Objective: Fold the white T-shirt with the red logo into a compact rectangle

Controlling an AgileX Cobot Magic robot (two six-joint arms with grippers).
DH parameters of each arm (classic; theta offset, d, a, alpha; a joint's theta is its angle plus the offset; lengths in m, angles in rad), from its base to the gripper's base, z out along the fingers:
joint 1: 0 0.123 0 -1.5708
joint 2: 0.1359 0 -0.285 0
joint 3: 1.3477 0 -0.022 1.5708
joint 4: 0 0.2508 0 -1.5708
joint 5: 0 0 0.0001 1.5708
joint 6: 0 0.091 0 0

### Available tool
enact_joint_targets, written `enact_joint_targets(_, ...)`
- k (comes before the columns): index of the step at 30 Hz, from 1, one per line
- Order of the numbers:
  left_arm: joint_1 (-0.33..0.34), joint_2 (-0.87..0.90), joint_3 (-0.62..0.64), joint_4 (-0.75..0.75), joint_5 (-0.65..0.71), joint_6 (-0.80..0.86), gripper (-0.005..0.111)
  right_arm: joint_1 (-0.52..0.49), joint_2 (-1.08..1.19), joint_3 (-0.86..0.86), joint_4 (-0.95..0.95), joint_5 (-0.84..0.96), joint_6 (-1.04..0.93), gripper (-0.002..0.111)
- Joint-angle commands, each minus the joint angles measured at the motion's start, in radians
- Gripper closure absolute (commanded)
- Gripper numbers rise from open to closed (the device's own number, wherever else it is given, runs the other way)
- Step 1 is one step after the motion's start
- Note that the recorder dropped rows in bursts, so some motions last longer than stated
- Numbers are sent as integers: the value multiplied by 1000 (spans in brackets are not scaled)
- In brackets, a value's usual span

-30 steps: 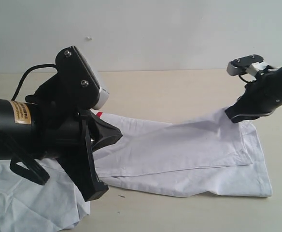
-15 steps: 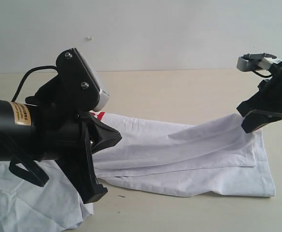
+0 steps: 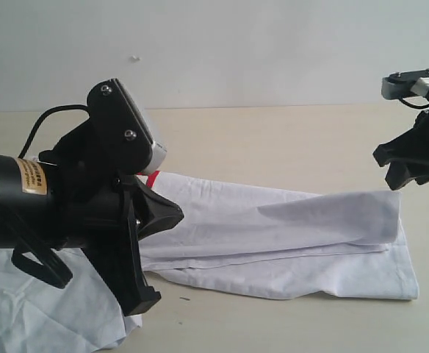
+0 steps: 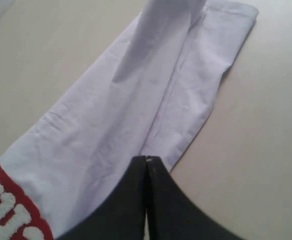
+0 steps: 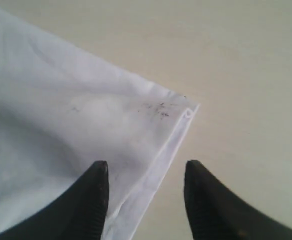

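Large white cotton T-shirt [image 3: 288,228] lies on beige tabletop [image 3: 273,140], one side flap laid over lengthwise. Long red patch logo [image 4: 11,215] sits by L gripper [image 4: 146,162], jaws pressed together. R gripper [image 5: 146,175] hovers above the folded corner, jaws apart, empty. Prob. midway; crosswise folds left.

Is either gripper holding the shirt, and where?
The right gripper is open over a corner of the white cotton T-shirt, holding nothing. The left gripper is shut over it; whether it pinches cloth cannot be told.
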Motion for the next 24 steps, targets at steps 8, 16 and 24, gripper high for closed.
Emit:
enact_joint_targets(8, 2, 2, 2, -3, 3, -3, 107, -3, 62, 106, 73, 73, -24, 59)
enact_joint_targets(16, 2, 2, 4, -3, 3, -3, 107, -3, 65, 140, 210, -56, -236, 60)
enact_joint_targets(24, 2, 2, 11, -1, -4, -3, 107, -3, 67, 131, 52, -126, -112, 60)
